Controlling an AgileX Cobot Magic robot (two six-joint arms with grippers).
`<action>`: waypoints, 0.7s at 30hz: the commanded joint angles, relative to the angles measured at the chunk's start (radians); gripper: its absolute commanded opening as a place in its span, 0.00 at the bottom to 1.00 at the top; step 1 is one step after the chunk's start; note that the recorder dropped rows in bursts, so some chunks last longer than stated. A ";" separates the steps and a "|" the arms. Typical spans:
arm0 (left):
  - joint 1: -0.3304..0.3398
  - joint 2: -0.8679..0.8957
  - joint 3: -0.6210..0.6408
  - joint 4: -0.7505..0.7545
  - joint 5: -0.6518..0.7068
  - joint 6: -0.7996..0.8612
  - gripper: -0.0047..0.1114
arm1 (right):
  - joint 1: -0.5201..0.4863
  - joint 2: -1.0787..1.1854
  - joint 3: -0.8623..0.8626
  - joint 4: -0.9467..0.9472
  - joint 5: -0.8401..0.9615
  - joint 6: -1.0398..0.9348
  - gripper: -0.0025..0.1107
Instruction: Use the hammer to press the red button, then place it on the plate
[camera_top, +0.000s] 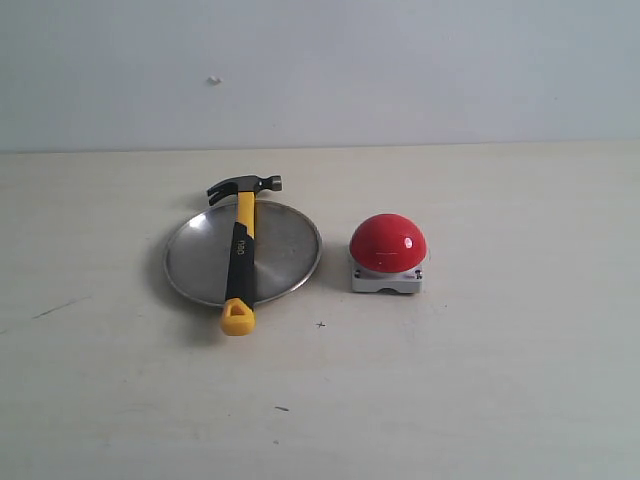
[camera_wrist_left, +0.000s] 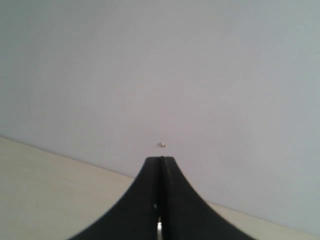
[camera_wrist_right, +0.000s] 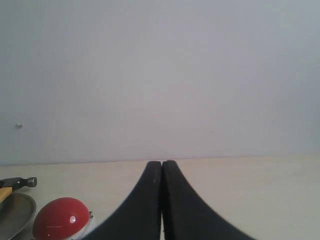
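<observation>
The yellow-and-black claw hammer (camera_top: 241, 250) lies across the round brushed-metal plate (camera_top: 290, 255) on the pale worktop (camera_top: 480, 380), with the glossy red dome button (camera_top: 387, 242) near it, all well apart from both tools; the left tool (camera_wrist_left: 161, 161) and right tool (camera_wrist_right: 162, 163) are each pressed fully closed, gripping and touching nothing

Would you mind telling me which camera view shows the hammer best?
The exterior view: the whole hammer shows, lying across the plate. The right wrist view catches only its head at the frame edge; the left wrist view shows none of it.
</observation>
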 joint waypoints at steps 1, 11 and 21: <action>-0.002 -0.007 0.005 0.005 0.007 0.004 0.04 | 0.010 -0.068 0.050 -0.025 -0.055 -0.009 0.02; -0.002 -0.010 0.005 0.004 0.004 0.004 0.04 | 0.010 -0.068 0.050 -0.036 -0.079 -0.009 0.02; -0.002 -0.010 0.005 0.004 0.004 0.004 0.04 | 0.010 -0.068 0.050 -0.056 -0.089 -0.009 0.02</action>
